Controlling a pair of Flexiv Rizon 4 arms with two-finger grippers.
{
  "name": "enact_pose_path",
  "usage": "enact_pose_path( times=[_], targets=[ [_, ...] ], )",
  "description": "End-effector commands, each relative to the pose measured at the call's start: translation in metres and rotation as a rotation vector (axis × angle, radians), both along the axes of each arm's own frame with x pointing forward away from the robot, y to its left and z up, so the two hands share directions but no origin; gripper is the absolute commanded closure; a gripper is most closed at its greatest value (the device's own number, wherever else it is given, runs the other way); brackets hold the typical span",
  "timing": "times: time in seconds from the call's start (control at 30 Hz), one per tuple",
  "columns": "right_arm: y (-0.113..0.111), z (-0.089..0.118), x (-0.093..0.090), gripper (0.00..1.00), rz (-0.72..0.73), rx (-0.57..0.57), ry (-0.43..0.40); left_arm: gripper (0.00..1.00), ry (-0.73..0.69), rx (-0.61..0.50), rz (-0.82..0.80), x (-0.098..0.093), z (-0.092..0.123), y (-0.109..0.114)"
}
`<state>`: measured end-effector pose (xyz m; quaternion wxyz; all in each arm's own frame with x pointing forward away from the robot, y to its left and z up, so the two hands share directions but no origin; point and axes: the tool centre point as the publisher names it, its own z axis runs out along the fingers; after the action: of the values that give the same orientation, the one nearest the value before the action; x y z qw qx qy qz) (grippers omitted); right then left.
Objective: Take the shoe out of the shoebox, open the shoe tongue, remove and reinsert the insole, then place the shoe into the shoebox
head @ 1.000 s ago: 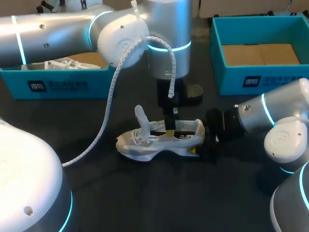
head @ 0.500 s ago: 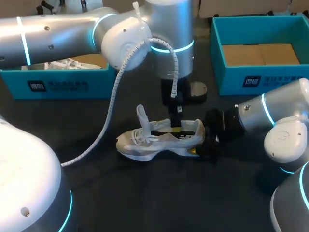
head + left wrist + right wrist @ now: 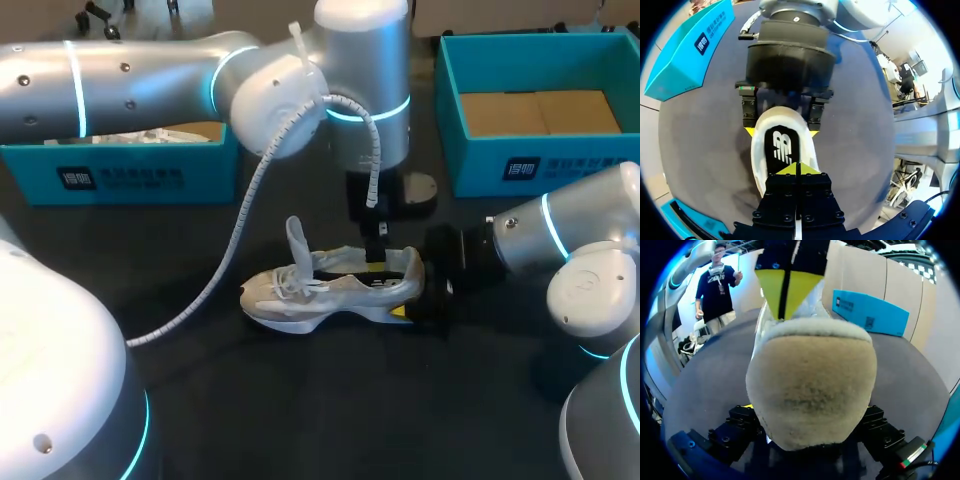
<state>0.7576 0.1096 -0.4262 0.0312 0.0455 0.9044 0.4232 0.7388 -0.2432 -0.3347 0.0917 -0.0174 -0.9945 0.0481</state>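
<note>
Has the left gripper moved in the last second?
Yes. In the head view the left gripper has shifted right and lower, toward the heel end of the shoe, which has stayed put.

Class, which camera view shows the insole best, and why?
The left wrist view: it looks straight into the shoe onto the black insole. The head view shows only the shoe's dark opening from the side. In the right wrist view the heel hides the insole.

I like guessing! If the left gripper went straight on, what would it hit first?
Probably the insole inside the shoe, just ahead of the left gripper; depth is hard to judge.
</note>
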Motion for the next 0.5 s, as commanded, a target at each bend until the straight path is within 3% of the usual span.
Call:
enact_pose_path(
  times=[0.03,0.5],
  targets=[
    [0.002,-0.002,0.000,1.00,-0.002,-0.002,-0.001,1.00,0.008,-0.002,-0.007,0.005,-0.007,0.002],
    [0.002,-0.002,0.000,1.00,-0.002,-0.002,-0.001,1.00,0.059,-0.001,-0.058,-0.008,-0.029,0.020]
  ],
)
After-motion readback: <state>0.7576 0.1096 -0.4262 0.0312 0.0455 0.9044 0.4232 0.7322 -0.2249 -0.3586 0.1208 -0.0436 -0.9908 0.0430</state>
